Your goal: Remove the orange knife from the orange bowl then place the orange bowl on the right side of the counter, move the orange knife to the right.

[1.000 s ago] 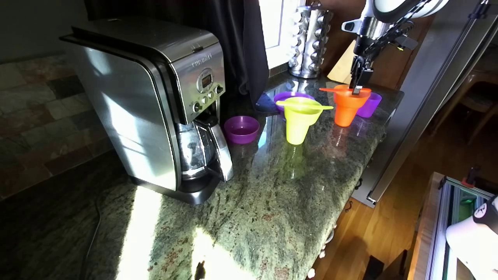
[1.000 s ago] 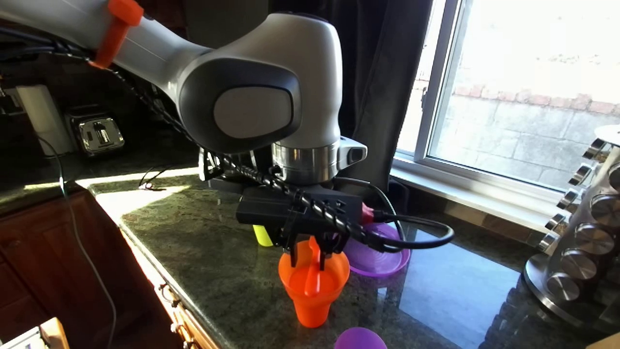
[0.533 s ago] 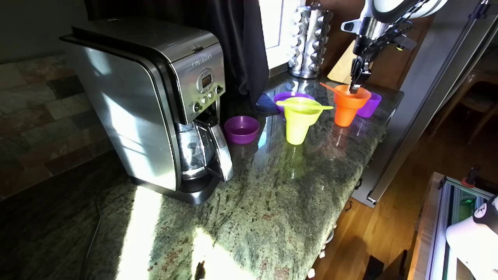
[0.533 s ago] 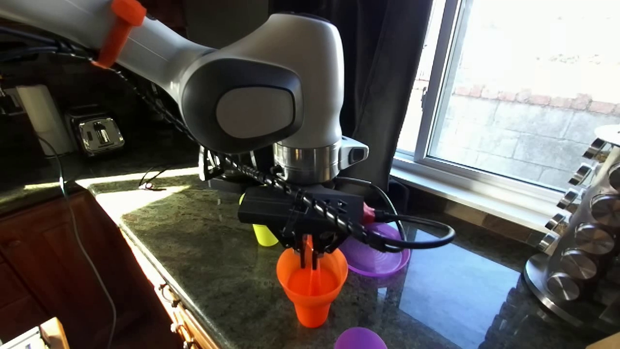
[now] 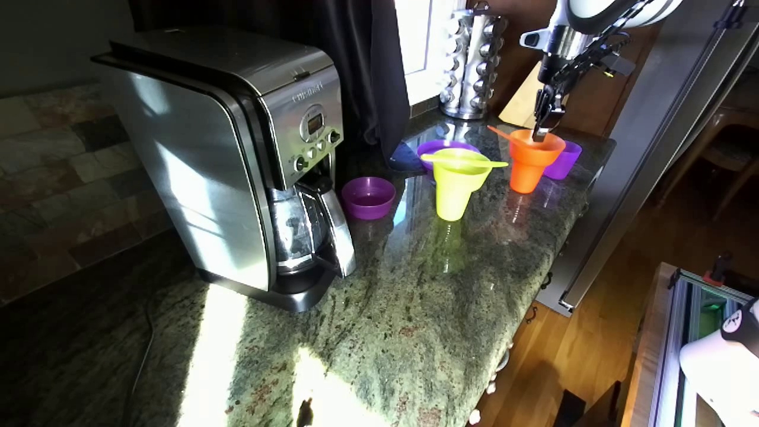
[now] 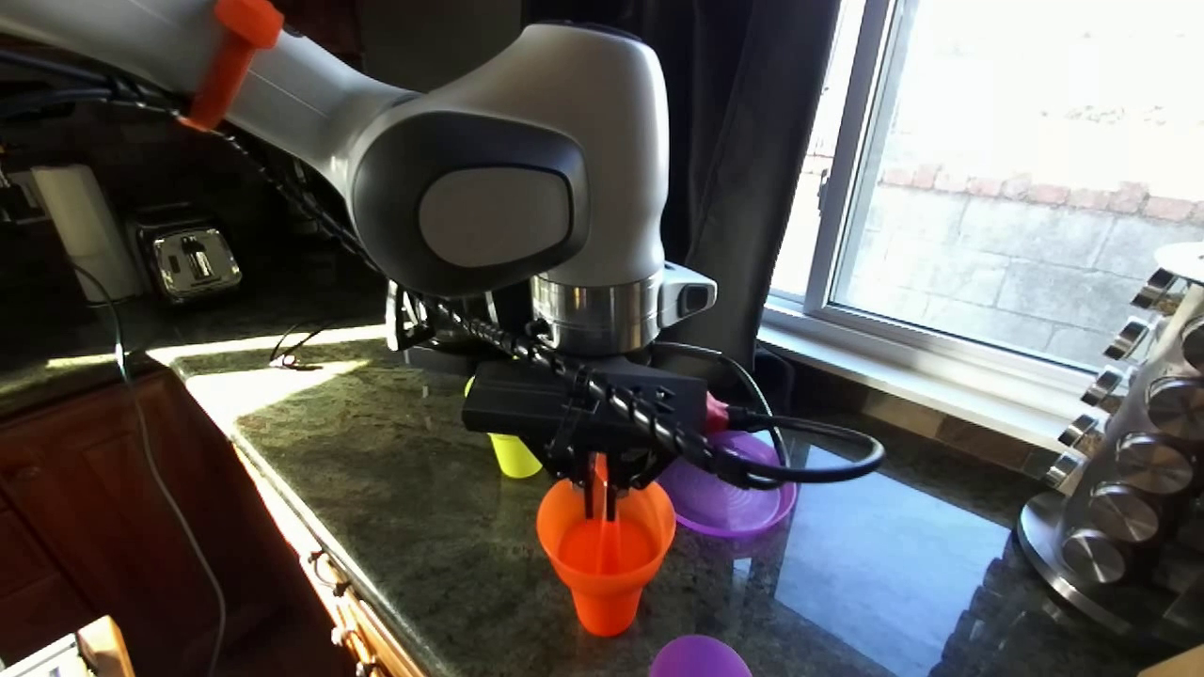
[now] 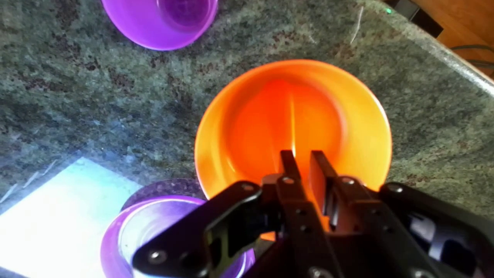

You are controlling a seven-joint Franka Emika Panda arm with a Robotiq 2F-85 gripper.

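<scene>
Well, the tool (image 6: 600, 516) has just clamped the knife (image 7: 283, 119), one end now tipped down inside the bowl (image 6: 607, 600), so lifting it out seems next.

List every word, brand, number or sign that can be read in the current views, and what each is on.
"CUISINART": on the coffee maker, upper front; the letters are soft, so take this as a probable reading.
Its display: too small to read, as are any markings by the knobs.
Emblem on the white casing at an exterior view's right edge: too small to make out.
Nothing else is legible.
</scene>
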